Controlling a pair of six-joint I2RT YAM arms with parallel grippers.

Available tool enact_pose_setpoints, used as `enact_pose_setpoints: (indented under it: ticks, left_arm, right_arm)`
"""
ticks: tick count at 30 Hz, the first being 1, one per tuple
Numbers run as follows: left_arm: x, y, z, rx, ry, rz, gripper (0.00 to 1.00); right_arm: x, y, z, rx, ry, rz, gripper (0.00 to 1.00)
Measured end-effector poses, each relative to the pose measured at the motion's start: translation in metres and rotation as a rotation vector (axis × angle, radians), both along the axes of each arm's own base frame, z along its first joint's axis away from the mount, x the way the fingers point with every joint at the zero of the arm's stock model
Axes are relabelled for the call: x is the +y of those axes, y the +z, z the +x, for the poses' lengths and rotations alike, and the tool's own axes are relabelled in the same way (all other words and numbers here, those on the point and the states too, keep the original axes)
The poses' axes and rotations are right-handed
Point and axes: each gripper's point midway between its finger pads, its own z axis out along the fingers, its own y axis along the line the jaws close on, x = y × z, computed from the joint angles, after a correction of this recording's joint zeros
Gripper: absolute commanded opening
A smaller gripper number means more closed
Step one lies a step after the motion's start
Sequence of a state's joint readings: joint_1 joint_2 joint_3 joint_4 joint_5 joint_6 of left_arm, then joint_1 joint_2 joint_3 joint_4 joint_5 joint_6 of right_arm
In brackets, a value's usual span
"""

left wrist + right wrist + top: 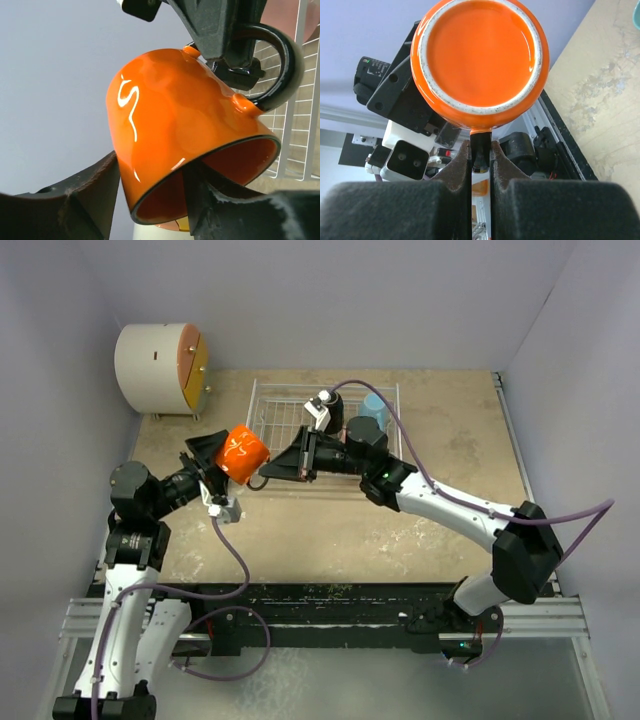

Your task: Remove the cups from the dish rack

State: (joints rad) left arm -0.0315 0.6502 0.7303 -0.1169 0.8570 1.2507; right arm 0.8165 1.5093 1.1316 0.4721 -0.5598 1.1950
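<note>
Here, the orange mug point(243, 453) hangs over the left half of the table point(420, 530), just off the dish rack's point(280, 410) near-left corner. The right gripper point(481, 155) pinches its black handle tight. The left gripper point(152, 170) straddles the rim, one finger inside the mouth and one outside; whether they press the wall I cannot tell. The table is mottled tan with pale patches, boxed by plain grey-lilac walls point(400, 300). The rack sits mid-far-edge.
</note>
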Motion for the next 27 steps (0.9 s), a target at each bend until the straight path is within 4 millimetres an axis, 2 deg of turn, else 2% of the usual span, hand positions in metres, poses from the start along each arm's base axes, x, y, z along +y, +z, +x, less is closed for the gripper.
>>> enact_pose_setpoints:
  ticks: [3,4,5,8,11,14,16,22,27]
  left_arm:
    - [-0.002,0.000,-0.002,-0.003,-0.007,0.003,0.12]
    - [-0.002,0.002,-0.002,-0.011,-0.004,0.006,0.03]
    - [-0.002,0.003,-0.003,-0.018,-0.006,0.007,0.00]
    - [-0.008,0.010,-0.009,-0.063,-0.038,0.014,0.00]
    - [-0.011,0.007,-0.014,-0.049,-0.059,0.032,0.00]
    - [-0.013,-0.011,-0.016,0.086,-0.083,0.052,0.00]
    - [-0.014,-0.029,-0.015,0.212,-0.087,0.063,0.00]
    - [-0.010,-0.074,-0.010,0.562,-0.054,0.119,0.00]
    - [-0.026,-0.119,-0.021,0.836,-0.052,0.230,0.00]
  right_arm:
    - [0.000,-0.005,-0.003,0.013,0.010,-0.004,0.00]
    - [0.000,-0.008,-0.004,0.021,0.011,-0.008,0.00]
    - [0.000,-0.011,-0.005,0.036,0.014,-0.014,0.01]
    - [0.002,-0.018,-0.012,0.068,0.028,-0.037,0.16]
    - [0.000,-0.023,-0.018,0.060,0.039,-0.068,0.41]
    - [-0.012,-0.026,-0.015,0.018,-0.007,-0.134,0.59]
    - [-0.028,-0.015,-0.004,-0.042,-0.081,-0.166,0.72]
    - [-0.099,0.016,0.045,-0.213,-0.385,-0.309,0.77]
    - [-0.148,0.014,0.073,-0.262,-0.561,-0.454,0.77]
